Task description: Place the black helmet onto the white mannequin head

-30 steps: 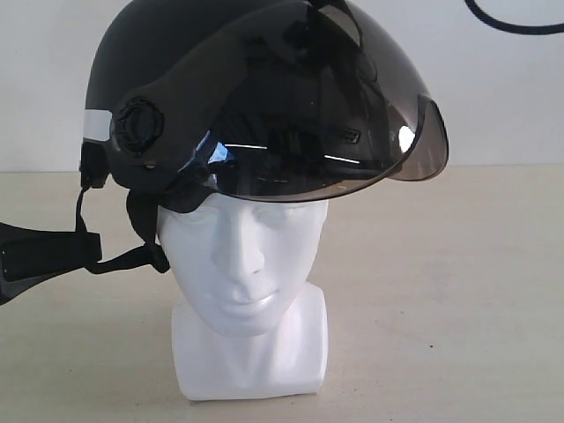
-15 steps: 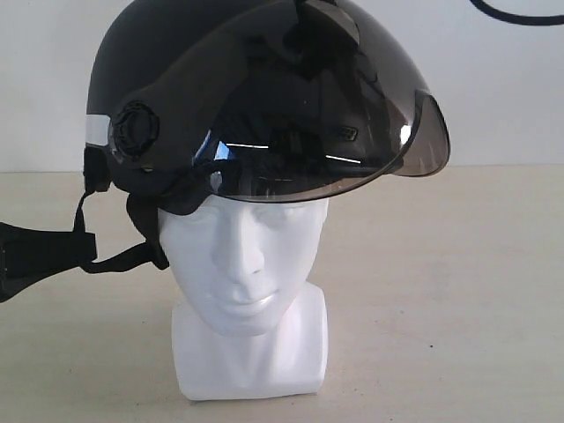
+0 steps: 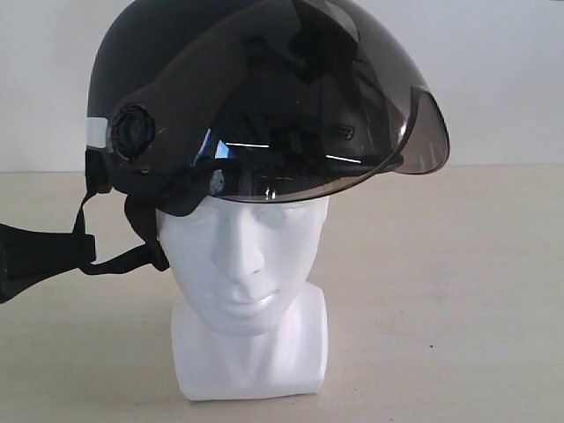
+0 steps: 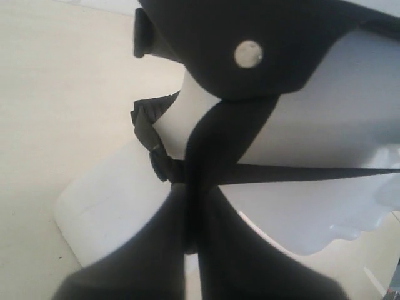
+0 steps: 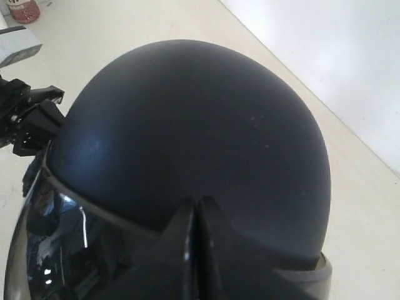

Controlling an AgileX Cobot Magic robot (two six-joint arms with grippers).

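Note:
The black helmet (image 3: 176, 70) sits on top of the white mannequin head (image 3: 247, 264), its smoky visor (image 3: 352, 106) jutting out over the brow. My left gripper (image 3: 18, 260) is at the left edge, level with the face, shut on the black chin strap (image 3: 115, 260). The left wrist view shows its jaws (image 4: 195, 187) pinched on that strap (image 4: 231, 131) beside the white head (image 4: 337, 125). My right gripper (image 5: 198, 203) is shut with nothing between its fingers. It is over the helmet's dome (image 5: 187, 125), at the visor's top edge, and does not show in the exterior view.
The head stands on a beige table (image 3: 441, 308) in front of a white wall (image 3: 493, 70). In the right wrist view a reddish jar (image 5: 25, 9) stands on the table beyond the helmet.
The black cable at the top right has gone out of the exterior view. The helmet has shifted very slightly. The left gripper keeps its hold on the strap.

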